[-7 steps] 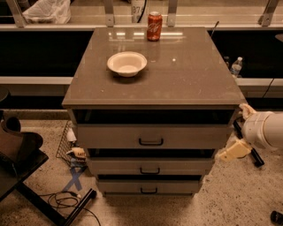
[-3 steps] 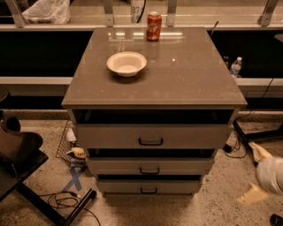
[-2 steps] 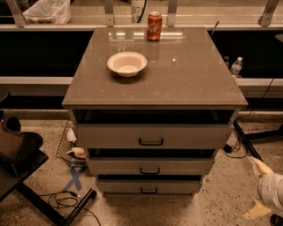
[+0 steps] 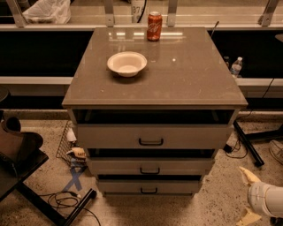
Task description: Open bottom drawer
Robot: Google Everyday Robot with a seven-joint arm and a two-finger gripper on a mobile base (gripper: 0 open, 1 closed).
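gripper (image 4: 244,195) lower right: arm cut by edge | bottom drawer (image 4: 149,187): interior hidden

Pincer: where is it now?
Camera view, bottom right corner: the pincer hangs low over the floor, right of the bottom drawer, not touching it.

On the tabletop (image 4: 190,84) I see a white bowl (image 4: 127,63) left of centre and, farther back, an upright red soda can (image 4: 154,26), well apart. A water bottle (image 4: 236,66) stands beyond the right edge, and a white plastic bag (image 4: 46,11) lies far left. A blue tape cross (image 4: 75,178) marks the near-left floor beside cables (image 4: 62,201). My hand (image 4: 246,196) hangs low at near right, fingers spread.
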